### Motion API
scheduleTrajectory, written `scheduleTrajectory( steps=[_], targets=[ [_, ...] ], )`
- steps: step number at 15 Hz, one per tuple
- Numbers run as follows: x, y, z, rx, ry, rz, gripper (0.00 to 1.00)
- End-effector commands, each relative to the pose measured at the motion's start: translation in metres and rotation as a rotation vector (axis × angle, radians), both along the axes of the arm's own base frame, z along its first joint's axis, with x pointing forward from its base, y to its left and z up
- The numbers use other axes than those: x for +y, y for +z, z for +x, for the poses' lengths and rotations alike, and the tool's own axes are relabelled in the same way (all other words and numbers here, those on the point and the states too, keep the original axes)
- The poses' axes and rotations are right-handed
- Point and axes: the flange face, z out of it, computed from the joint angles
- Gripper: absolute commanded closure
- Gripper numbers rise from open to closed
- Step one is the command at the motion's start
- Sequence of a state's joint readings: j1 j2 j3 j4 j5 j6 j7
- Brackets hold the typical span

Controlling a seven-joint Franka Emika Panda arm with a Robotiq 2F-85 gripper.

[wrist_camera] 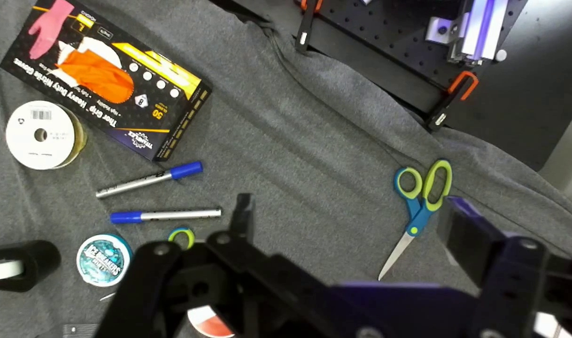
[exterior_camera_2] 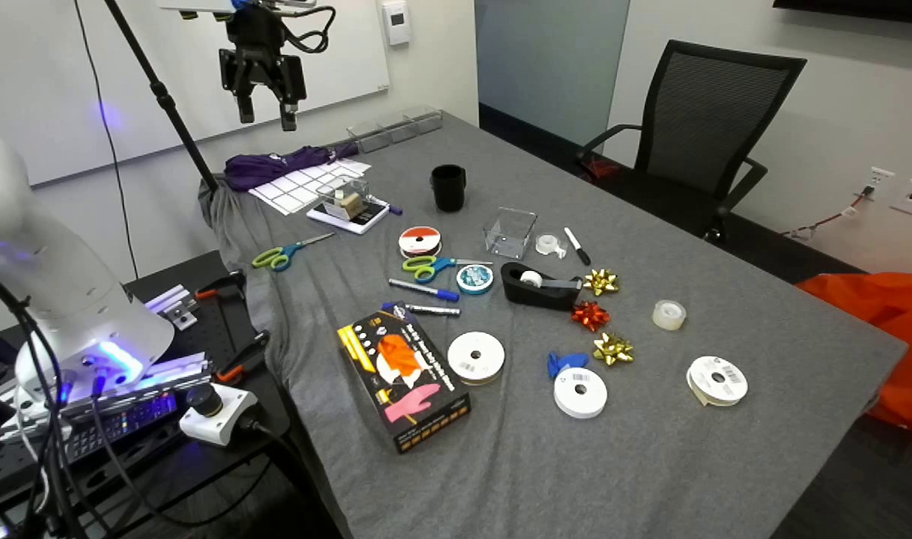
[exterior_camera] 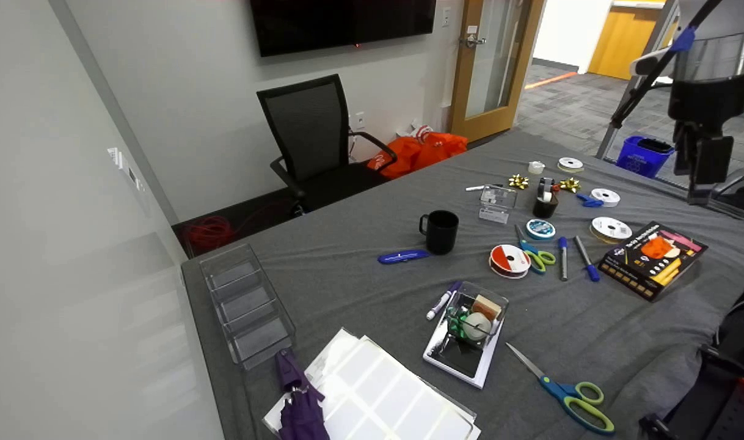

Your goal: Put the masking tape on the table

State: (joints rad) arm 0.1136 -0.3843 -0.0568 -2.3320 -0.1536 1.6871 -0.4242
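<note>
"Two fingers (exterior_camera_2: 289,116) wide apart, hand (exterior_camera_2: 267,120) empty. Target?"

"Masking tape (exterior_camera: 477,327), likely that pale roll: in clear box (exterior_camera: 471,289), next to tan block (exterior_camera: 488,307). Not on the counter (exterior_camera: 347,287) yet."

"Approach?"

"I'd centre above the roll, drop straight, pinch only it, lift clear of the box, then set it flat on bare counter."

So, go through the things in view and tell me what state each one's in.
Black two-finger gripper: open, holding nothing
Large table: covered in dark grey cloth
Black mug: upright
Blue-and-green scissors near the table edge: closed
Two silver markers: blue caps on
Purple fabric umbrella: folded
Black tape dispenser: loaded with a white roll
Black cardboard glove box: lying flat
Black wall screen: dark
Black mesh office chair: unoccupied
</note>
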Motion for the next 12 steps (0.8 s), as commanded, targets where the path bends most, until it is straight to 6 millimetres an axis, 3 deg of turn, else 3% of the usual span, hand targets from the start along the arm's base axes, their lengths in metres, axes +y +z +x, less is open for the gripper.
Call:
scheduleTrajectory(
  steps=[1,6,12],
  targets=[
    [0.015,-0.013,0.012,-0.034,0.004,0.071,0.00],
    [0.060,-0.043,0.043,-0.086,0.041,0.238,0.00],
    [0.100,-0.088,0.080,-0.066,0.234,0.366,0.00]
  ],
)
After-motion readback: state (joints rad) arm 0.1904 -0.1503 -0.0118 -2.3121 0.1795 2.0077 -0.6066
